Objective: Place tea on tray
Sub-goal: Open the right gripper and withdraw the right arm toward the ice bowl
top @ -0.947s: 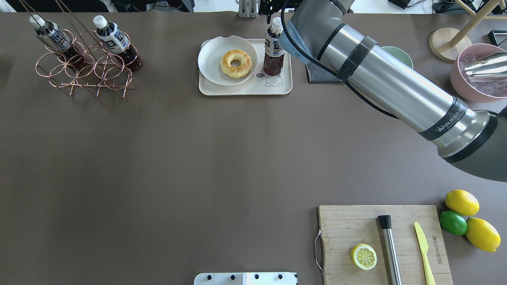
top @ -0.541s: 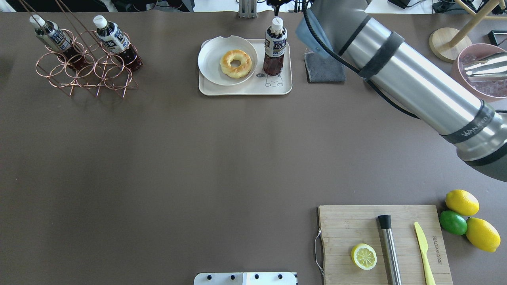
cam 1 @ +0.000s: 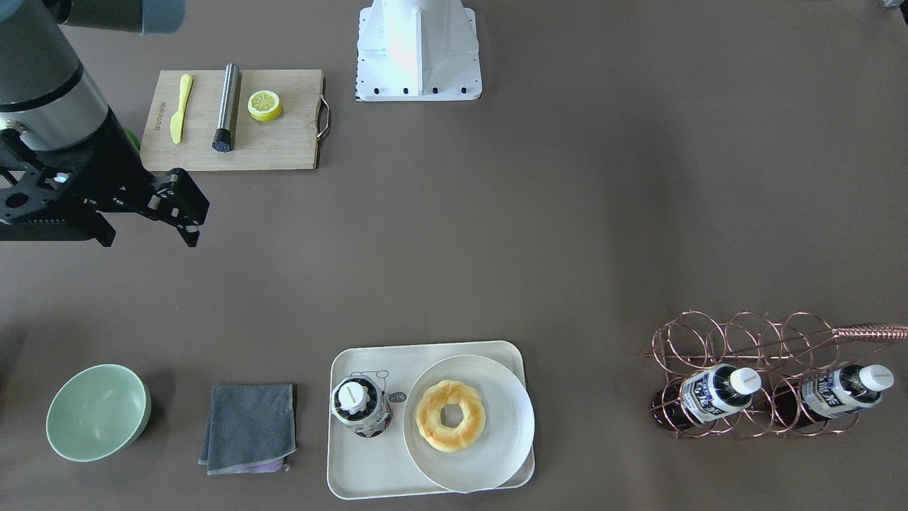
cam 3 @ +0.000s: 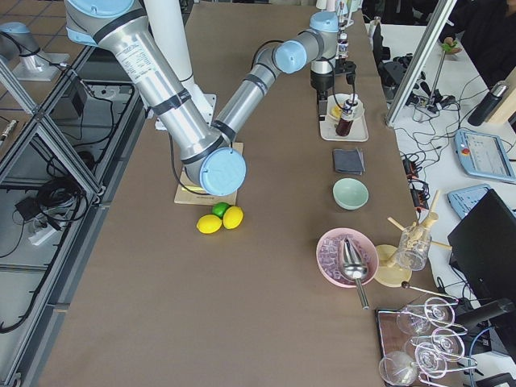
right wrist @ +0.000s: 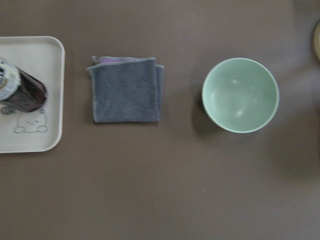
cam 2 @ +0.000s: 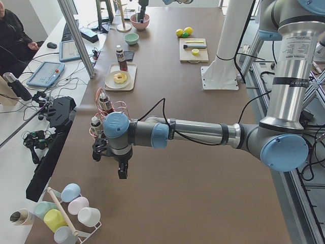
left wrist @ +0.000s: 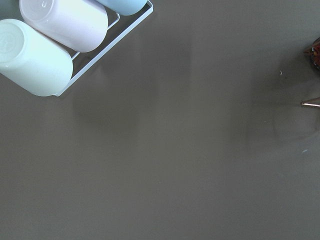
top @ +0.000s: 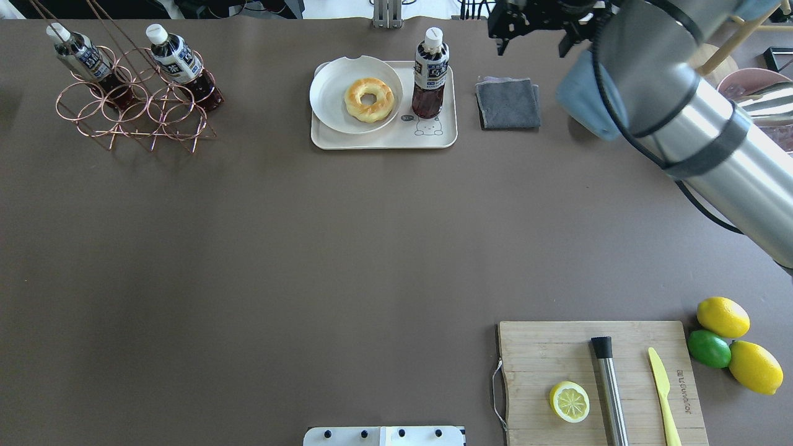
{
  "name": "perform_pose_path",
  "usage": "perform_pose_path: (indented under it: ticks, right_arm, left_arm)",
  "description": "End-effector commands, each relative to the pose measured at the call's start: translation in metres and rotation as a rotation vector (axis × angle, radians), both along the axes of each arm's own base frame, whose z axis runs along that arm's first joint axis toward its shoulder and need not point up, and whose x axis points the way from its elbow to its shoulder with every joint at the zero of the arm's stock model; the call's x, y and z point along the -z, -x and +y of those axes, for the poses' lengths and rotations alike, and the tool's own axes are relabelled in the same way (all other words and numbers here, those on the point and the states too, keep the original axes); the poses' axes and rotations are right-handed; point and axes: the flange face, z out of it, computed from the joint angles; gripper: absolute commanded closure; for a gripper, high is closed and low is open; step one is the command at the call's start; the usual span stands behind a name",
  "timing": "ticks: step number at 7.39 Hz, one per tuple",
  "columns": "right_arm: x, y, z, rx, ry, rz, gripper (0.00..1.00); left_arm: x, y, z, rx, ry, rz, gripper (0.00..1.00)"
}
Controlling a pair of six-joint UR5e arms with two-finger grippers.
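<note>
Brown matting covered the whole table (top: 310,248), and the side views showed operators' desks with tablets and cables running along its far edge. On it sat a wooden cutting board (top: 533,347), a folded grey cloth (top: 507,104) and a copper wire rack (top: 133,105).

I found the tea (top: 430,77) on the tray (top: 384,141), near the tray's right end in the overhead view. It stood just beside the round plate (top: 328,93) holding a doughnut (top: 369,99) and right behind the small bear drawing (top: 428,126). It was a clear bottle of dark reddish-brown drink with a white screw cap and a white-and-navy label.

It stood upright, long axis vertical, cap up, so the front-facing camera looked down on the cap.

The right gripper (top: 531,38) hung over the table's far edge, near the cloth and apart from the tea, with its jaws spread and empty. The left gripper (cam 2: 109,163) was also empty, but it showed only from the side, and I could not tell whether it was open or closed.
</note>
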Motion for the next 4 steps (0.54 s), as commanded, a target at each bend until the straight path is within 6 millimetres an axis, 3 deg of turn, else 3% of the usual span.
perform_pose_path:
  ticks: [1,2,3,4]
  right_arm:
    - [-0.142,-0.072,0.022,0.174,0.061,0.376,0.0]
    - [-0.214,-0.138,0.024,0.256,0.09,0.406,0.0]
    - [-0.274,-0.195,0.019,0.246,0.122,0.231,0.0]
    - [-0.355,-0.24,0.023,0.251,0.108,0.092,0.0]
  left_arm:
    - [-0.005,0.011,0.009,0.022,0.008,0.004,0.03]
    - [-0.006,0.011,0.013,0.022,0.01,0.004,0.03]
    - [-0.01,0.011,0.016,0.022,0.016,0.004,0.03]
    - [-0.011,0.011,0.016,0.022,0.019,0.004,0.03]
